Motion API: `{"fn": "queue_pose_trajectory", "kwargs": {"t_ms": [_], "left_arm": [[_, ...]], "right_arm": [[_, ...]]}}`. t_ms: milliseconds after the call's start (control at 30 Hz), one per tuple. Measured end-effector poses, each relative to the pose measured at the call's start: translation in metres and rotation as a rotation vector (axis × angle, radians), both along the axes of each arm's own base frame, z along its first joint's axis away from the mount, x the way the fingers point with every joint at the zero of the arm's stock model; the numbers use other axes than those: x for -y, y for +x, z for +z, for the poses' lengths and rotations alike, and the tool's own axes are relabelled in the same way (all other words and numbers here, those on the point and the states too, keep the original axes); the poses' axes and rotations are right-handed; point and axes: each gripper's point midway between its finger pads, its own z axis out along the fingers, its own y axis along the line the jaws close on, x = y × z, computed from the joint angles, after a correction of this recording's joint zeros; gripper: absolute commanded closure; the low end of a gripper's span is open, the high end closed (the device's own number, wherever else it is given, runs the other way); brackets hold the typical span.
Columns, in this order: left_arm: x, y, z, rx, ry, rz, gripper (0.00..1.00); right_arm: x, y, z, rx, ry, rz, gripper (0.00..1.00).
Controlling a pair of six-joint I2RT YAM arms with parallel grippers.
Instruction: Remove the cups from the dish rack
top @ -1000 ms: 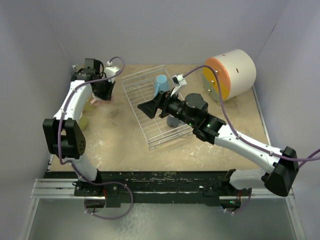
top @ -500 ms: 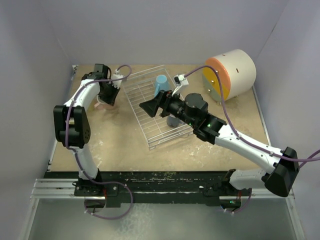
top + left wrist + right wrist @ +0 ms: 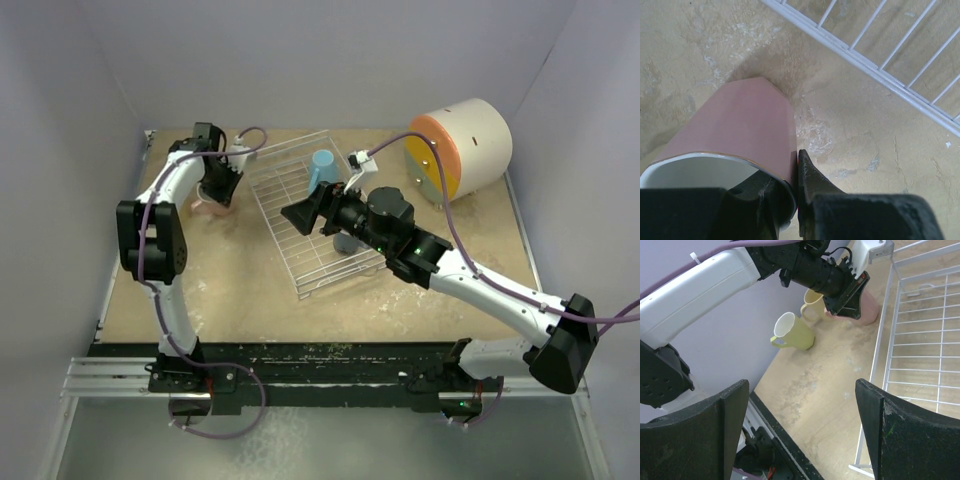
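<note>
My left gripper (image 3: 796, 165) is shut on the rim of the pink cup (image 3: 740, 120), one finger inside and one outside. It holds the cup upright, low at the table, just left of the dish rack (image 3: 305, 225). A light blue cup (image 3: 322, 165) stands in the rack's far part. A grey-blue cup (image 3: 347, 243) shows partly under my right arm. My right gripper (image 3: 300, 215) hangs open over the rack, holding nothing. The right wrist view shows a lime green cup (image 3: 795, 332) and a cream-yellow cup (image 3: 812, 302) on the table near the left wall, beside the pink cup (image 3: 865, 310).
A round cream-and-orange drawer unit (image 3: 460, 150) stands at the back right. Grey walls close in the table on the left, back and right. The rack's white wire edge (image 3: 880, 70) runs close past the pink cup.
My left arm's elbow has swung right and towards the back while its gripper, still holding the pink cup, shifted slightly towards the rack. The right gripper edged a little to the right.
</note>
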Motion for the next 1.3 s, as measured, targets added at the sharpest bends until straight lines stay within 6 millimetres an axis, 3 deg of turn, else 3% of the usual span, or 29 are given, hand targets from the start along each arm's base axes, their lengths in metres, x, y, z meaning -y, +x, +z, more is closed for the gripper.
{"fn": "queue_pose_trajectory", "kwargs": {"t_ms": [100,200,233,267,500,567,633,767,933,1067,1167,1300], "left_arm": [[-0.001,0.003,0.0,-0.01,0.004,0.002,0.62],[-0.001,0.008,0.004,-0.001,0.011,-0.002,0.23],[-0.001,0.009,0.007,0.004,0.01,-0.002,0.2],[-0.001,0.011,0.009,0.012,0.012,-0.008,0.11],[-0.004,0.013,0.018,0.035,0.026,-0.013,0.08],[-0.005,0.012,0.026,0.05,0.029,-0.011,0.0],[-0.005,0.011,0.039,0.071,0.029,-0.012,0.01],[-0.003,0.007,0.088,0.16,0.015,-0.013,0.01],[-0.001,-0.008,0.172,0.349,-0.015,-0.014,0.01],[0.002,-0.022,0.217,0.452,-0.049,0.0,0.01],[0.007,-0.03,0.224,0.454,-0.091,0.01,0.01],[0.014,-0.041,0.208,0.393,-0.144,0.018,0.01]], "right_arm": [[0.002,0.002,-0.002,-0.003,-0.01,-0.015,0.1],[0.004,0.005,-0.008,-0.017,-0.036,-0.033,0.1],[0.004,0.007,-0.011,-0.023,-0.047,-0.042,0.1],[0.005,0.008,-0.013,-0.026,-0.055,-0.047,0.1],[0.005,0.022,-0.027,-0.054,-0.13,-0.101,0.1],[0.006,0.028,-0.033,-0.069,-0.165,-0.131,0.1],[0.006,0.04,-0.038,-0.082,-0.208,-0.175,0.1],[0.006,0.072,-0.055,-0.103,-0.316,-0.284,0.11],[0.006,0.121,-0.091,-0.138,-0.462,-0.418,0.12],[0.006,0.158,-0.128,-0.176,-0.562,-0.501,0.14],[0.007,0.182,-0.154,-0.204,-0.628,-0.551,0.16],[0.017,0.198,-0.184,-0.239,-0.699,-0.591,0.18]]}}
